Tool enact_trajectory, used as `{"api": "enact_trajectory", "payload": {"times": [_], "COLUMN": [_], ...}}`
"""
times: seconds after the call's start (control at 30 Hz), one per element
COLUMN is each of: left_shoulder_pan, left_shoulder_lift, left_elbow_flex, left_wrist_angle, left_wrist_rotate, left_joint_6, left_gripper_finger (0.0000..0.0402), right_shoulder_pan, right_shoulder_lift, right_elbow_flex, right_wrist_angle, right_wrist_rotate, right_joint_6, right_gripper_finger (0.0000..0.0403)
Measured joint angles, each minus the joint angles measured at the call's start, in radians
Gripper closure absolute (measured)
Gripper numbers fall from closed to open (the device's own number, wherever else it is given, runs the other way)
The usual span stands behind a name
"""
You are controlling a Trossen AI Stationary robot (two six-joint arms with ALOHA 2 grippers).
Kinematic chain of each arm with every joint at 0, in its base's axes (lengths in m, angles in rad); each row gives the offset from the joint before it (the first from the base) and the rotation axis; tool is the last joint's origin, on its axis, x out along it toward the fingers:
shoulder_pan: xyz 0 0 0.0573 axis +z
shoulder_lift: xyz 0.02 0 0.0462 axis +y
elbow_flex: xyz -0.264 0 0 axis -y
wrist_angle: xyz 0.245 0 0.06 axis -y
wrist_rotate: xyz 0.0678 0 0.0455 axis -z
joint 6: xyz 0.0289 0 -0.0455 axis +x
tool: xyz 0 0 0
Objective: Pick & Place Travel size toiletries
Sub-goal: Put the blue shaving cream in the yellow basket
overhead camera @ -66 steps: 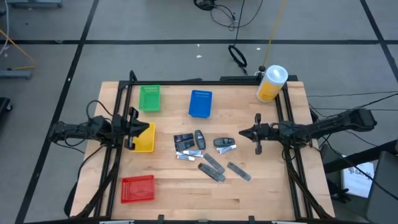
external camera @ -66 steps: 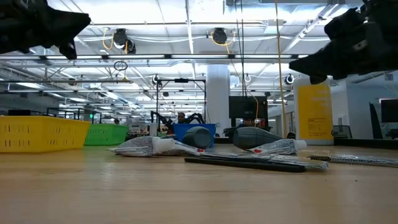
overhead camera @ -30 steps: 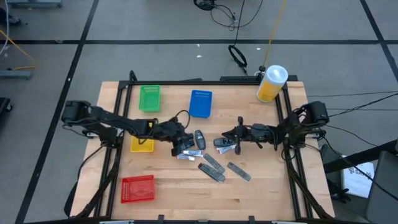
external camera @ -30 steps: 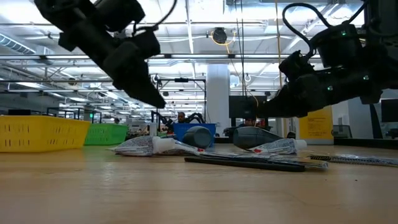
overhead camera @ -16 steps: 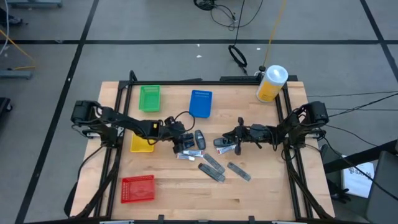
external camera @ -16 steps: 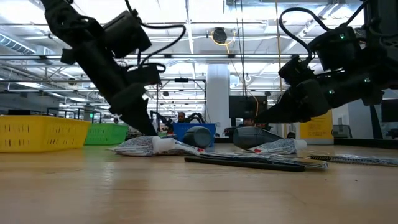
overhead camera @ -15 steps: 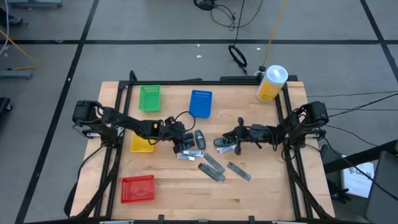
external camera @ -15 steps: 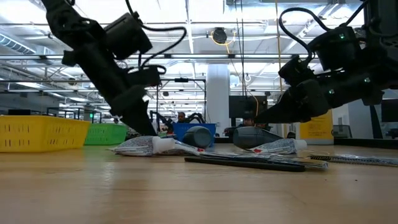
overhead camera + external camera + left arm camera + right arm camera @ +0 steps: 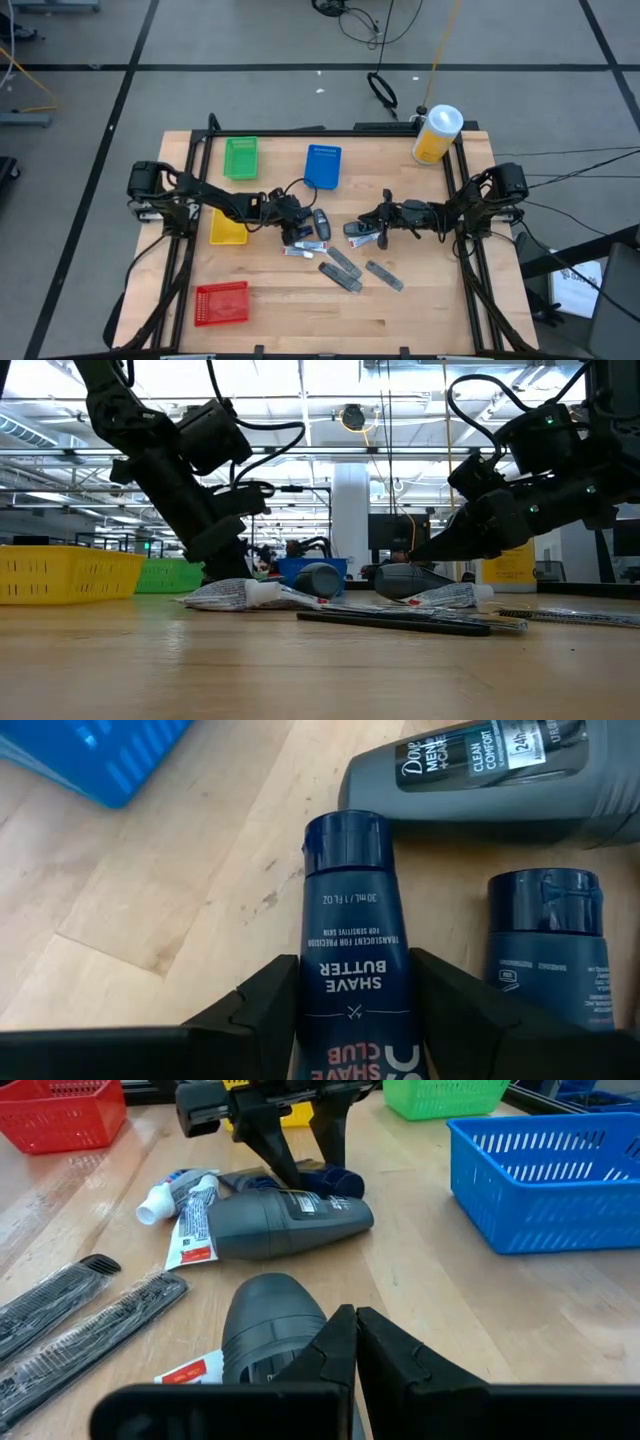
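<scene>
The travel size toiletries lie in a loose pile at the table's middle. A dark blue shave-butter tube (image 9: 350, 910) lies flat with my left gripper (image 9: 355, 965) (image 9: 292, 232) closing on it. Beside it lie a second dark tube (image 9: 545, 950) and a grey bottle (image 9: 490, 770). Another rounded grey bottle (image 9: 270, 1330) (image 9: 358, 229) lies under my right gripper (image 9: 352, 1320) (image 9: 377, 234), which is shut. Grey flat packets (image 9: 340, 268) lie nearer the front edge. My left gripper is closing on the tube's two long sides (image 9: 312, 990) with its fingers, below the cap. The fingers slant down from the table's left and lie along the tube. The tube lies flat on the table, its cap (image 9: 345, 840) pointing away from the gripper. My right gripper's shut fingertips (image 9: 345, 1330) are close beside the rounded grey bottle; whether they touch it, I cannot tell.
Small trays stand around the pile: blue (image 9: 322, 167) and green (image 9: 240, 158) at the back, yellow (image 9: 228, 228) at the left, red (image 9: 221, 303) at the front left. A big yellow canister (image 9: 436, 133) stands at the back right corner.
My left gripper has come down from above the pile to the table, and its arm has stretched a little farther toward the right. The right arm has come down toward the pile, and the toiletries have kept still.
</scene>
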Motion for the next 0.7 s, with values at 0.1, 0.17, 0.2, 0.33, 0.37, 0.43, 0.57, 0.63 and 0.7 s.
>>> {"api": "enact_trajectory", "payload": {"times": [0.1, 0.17, 0.2, 0.33, 0.37, 0.43, 0.57, 0.63, 0.7], "left_shoulder_pan": [0.000, 0.000, 0.000, 0.000, 0.000, -0.002, -0.018, -0.033, -0.053], "left_shoulder_lift": [-0.009, -0.022, -0.031, -0.093, -0.117, -0.169, -0.308, -0.388, -0.468], "left_elbow_flex": [-0.001, -0.002, -0.002, 0.003, 0.004, 0.004, 0.005, 0.005, 0.005], "left_wrist_angle": [-0.005, -0.012, -0.016, -0.068, -0.086, -0.131, -0.254, -0.344, -0.441], "left_wrist_rotate": [-0.002, -0.004, -0.004, -0.011, -0.012, -0.012, -0.013, 0.006, 0.051], "left_joint_6": [-0.015, -0.033, -0.044, -0.061, -0.071, -0.101, -0.213, -0.289, -0.385], "left_gripper_finger": [0.0258, 0.0287, 0.0303, 0.0352, 0.0360, 0.0368, 0.0360, 0.0352, 0.0350], "right_shoulder_pan": [0.000, 0.000, 0.000, 0.000, 0.000, 0.000, 0.000, 0.000, 0.000], "right_shoulder_lift": [0.000, 0.000, 0.000, 0.000, 0.000, 0.000, 0.000, 0.000, 0.000], "right_elbow_flex": [0.000, 0.000, 0.000, 0.000, 0.000, 0.000, -0.001, -0.001, -0.001], "right_wrist_angle": [0.000, 0.000, 0.000, -0.002, -0.003, -0.006, -0.007, -0.009, -0.017], "right_wrist_rotate": [0.000, 0.000, 0.000, 0.000, 0.000, 0.000, 0.000, 0.000, 0.000], "right_joint_6": [0.000, 0.000, 0.000, 0.008, 0.008, 0.008, 0.008, 0.008, 0.006], "right_gripper_finger": [0.0399, 0.0399, 0.0399, 0.0399, 0.0399, 0.0399, 0.0399, 0.0399, 0.0399]}}
